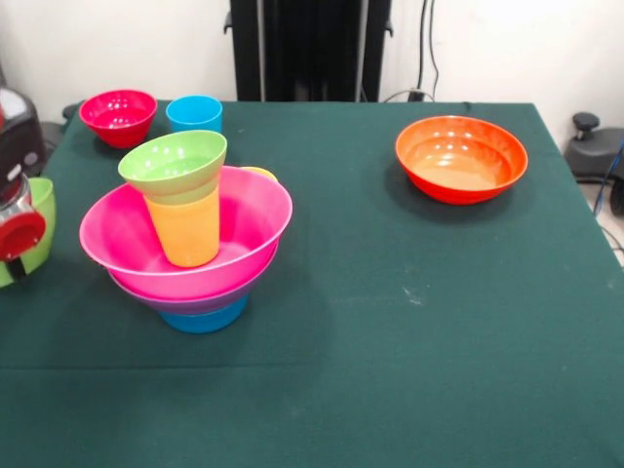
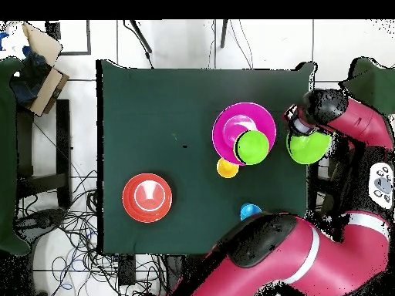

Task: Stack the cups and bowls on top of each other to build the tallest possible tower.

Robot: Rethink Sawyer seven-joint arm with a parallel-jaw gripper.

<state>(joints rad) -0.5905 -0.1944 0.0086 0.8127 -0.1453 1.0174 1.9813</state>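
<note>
Five pieces deep and standing nearest, left of centre on the green table (image 1: 390, 331): the tower (image 1: 190, 239). Resting at its foot on the mid blue bowl (image 1: 205, 318), then showing only a thin rim of the purple bowl (image 1: 156, 297), then widening into the big pink bowl (image 1: 249, 229). Standing upright inside the pink one, the orange-yellow cup (image 1: 187, 232), and carrying the small green bowl (image 1: 174, 161) mouth up on its rim, tilting a little.

Held up by the gripper at the left edge, the big lime green bowl (image 1: 41, 226), cut off by the frame. Crowding against it, the gripper (image 1: 15, 222) (a black and red body is hiding its tip), clamped on the bowl.

Peeking over the pink bowl's far rim, the pale yellow cup (image 1: 261, 174), just beside the tower in the overhead view.

Lying farther back and well apart on the right, the orange bowl (image 1: 460, 158), mouth up.

Sitting farthest, at the far left corner, the small red bowl (image 1: 118, 117) and the sky blue cup (image 1: 194, 113), side by side, both upright.
</note>
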